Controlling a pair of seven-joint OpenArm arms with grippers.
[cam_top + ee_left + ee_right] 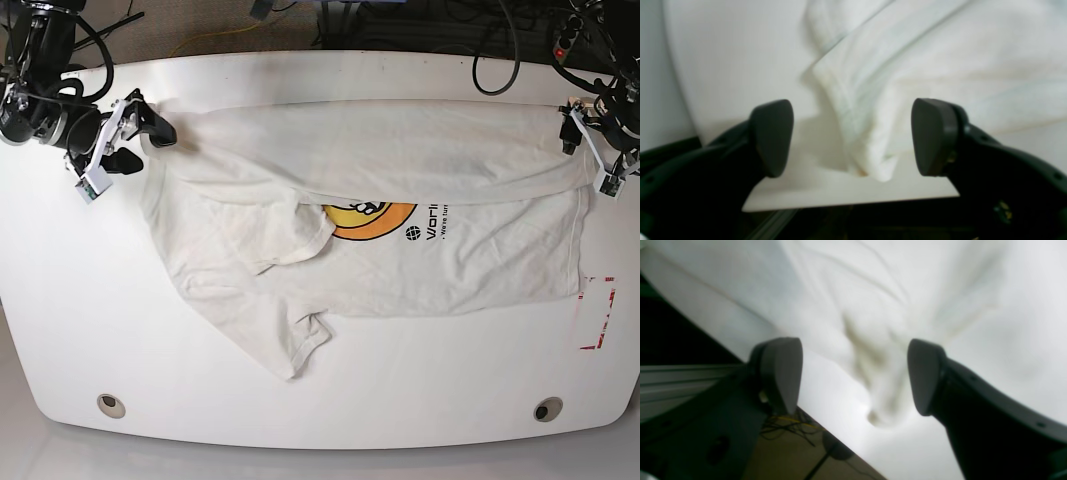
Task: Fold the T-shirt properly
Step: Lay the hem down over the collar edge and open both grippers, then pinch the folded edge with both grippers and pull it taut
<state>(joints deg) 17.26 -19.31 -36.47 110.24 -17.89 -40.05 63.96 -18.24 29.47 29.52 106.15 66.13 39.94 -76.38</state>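
The off-white T-shirt (400,270) lies spread on the white table (330,400), its far long edge folded over so that it half covers the orange print (370,215) and the dark lettering (440,225). One sleeve (295,345) points toward the near edge. My right gripper (143,147) stands open at the shirt's left end. In the right wrist view my right gripper (853,375) is open, with a bunched ridge of the T-shirt (873,373) lying between the fingers, not gripped. My left gripper (588,155) is open at the shirt's right end. In the left wrist view my left gripper (853,138) straddles a folded corner of the T-shirt (870,146).
A red-marked rectangle (597,312) sits near the table's right edge. Two round holes (112,404) (546,409) are near the front edge. Cables (500,40) run behind the table. The table edge (826,426) passes just under my right gripper, with floor and wires below.
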